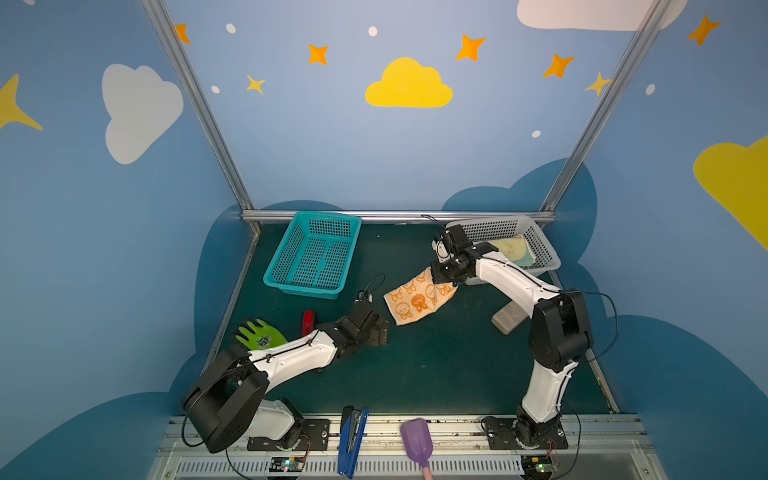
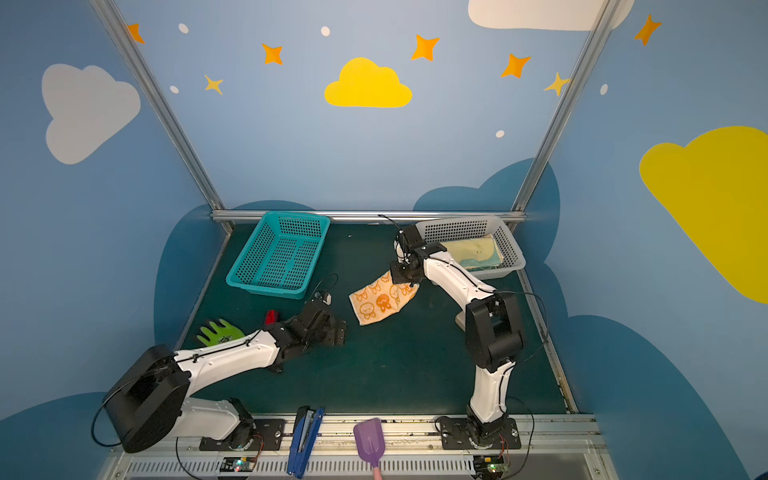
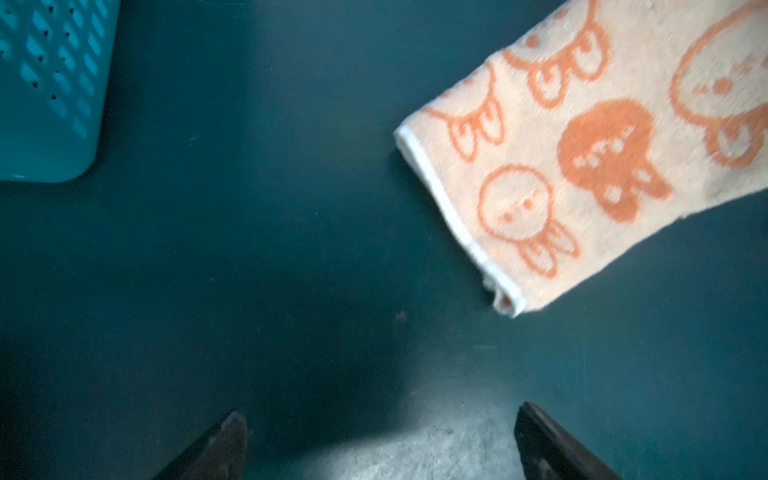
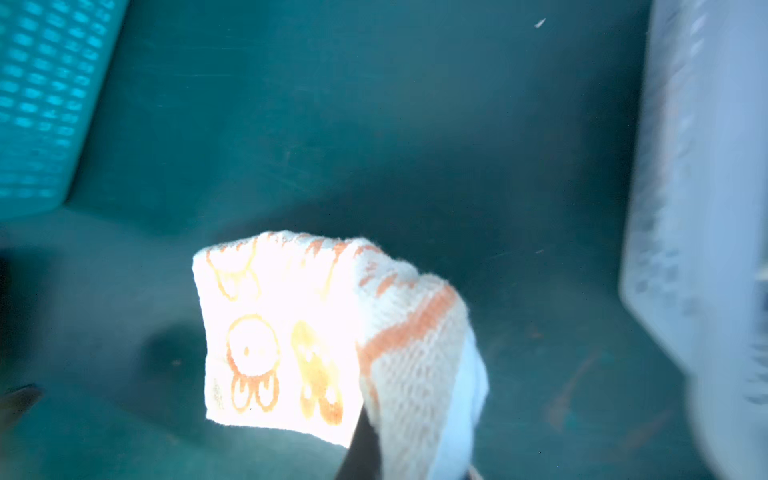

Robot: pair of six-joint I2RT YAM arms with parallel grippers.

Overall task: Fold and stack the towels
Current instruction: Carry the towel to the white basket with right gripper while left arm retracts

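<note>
Rabbit towel, soft terry, cream with orange bunny outlines and a white hem: lay doubled just beside the grey mesh basket, corner nearest it raised. Pale-yellow towel: sat folded inside that basket, partly hidden by the arm. Right gripper: pinched the raised corner, fingertips buried and blurred. Left gripper: stood farther from the basket, fingers spread wide, empty.

Dark green desk. Far left: teal basket. Far right: white basket. Middle: rabbit towel, right end raised. Near left: green glove, red item beside it. Right: grey block.
</note>
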